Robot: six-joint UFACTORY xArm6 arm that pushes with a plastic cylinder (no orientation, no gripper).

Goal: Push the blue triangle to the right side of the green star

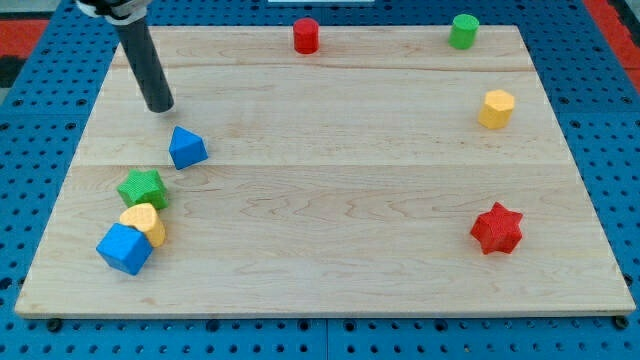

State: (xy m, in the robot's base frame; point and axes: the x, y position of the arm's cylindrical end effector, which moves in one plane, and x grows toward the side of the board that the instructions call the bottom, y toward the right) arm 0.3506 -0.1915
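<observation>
The blue triangle (pixel 187 148) lies on the wooden board at the view's left, just above and to the right of the green star (pixel 142 188). My tip (pixel 160 105) is above and slightly left of the blue triangle, a short gap away, not touching it. The rod rises from it toward the view's top left.
A yellow heart-shaped block (pixel 144 222) and a blue cube (pixel 124 248) sit just below the green star. A red cylinder (pixel 306 35) and a green cylinder (pixel 463 31) stand at the top edge. A yellow hexagon (pixel 496 108) and a red star (pixel 497 228) lie at the right.
</observation>
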